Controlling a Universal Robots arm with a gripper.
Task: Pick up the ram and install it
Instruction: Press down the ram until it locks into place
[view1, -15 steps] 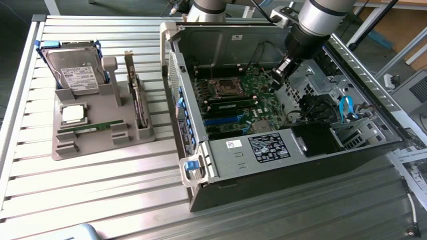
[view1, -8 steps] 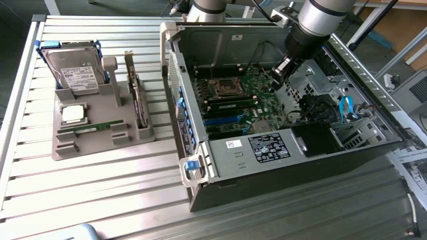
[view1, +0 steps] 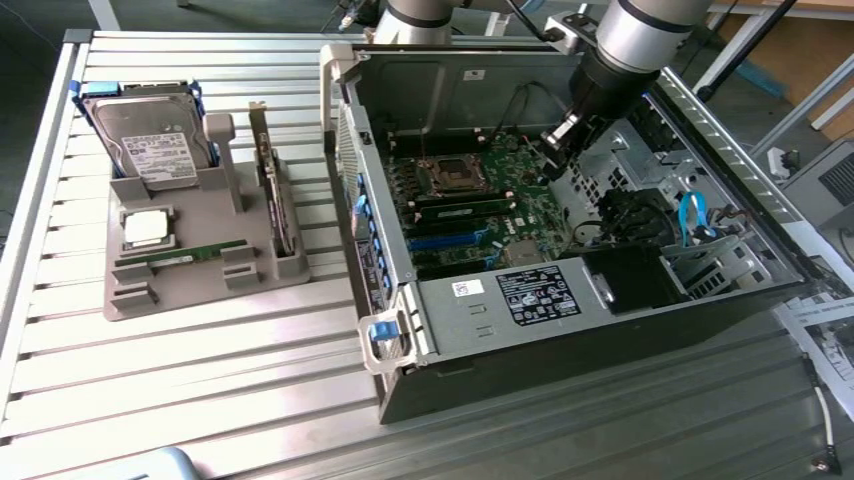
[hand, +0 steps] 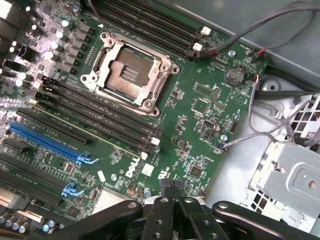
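Note:
A ram stick (view1: 180, 253), slim and green, lies flat in the grey holder (view1: 200, 285) on the exterior view's left, far from the arm. A second green stick (view1: 463, 209) seems to stand in a slot just beside the empty CPU socket (hand: 131, 71); it appears as a thin edge (hand: 90, 130) among the black slots. My gripper (view1: 553, 143) hangs inside the open computer case (view1: 561, 300), over the motherboard (hand: 200, 107) next to the socket. Its black fingers (hand: 172, 187) are shut together with nothing between them.
The holder also carries a hard drive (view1: 158, 145), a square silver CPU (view1: 144, 228) and an upright expansion card (view1: 274, 200). Loose wires (hand: 250, 127) and a metal drive cage (hand: 295, 180) sit beside the board. The case stands on a slatted metal table (view1: 200, 400).

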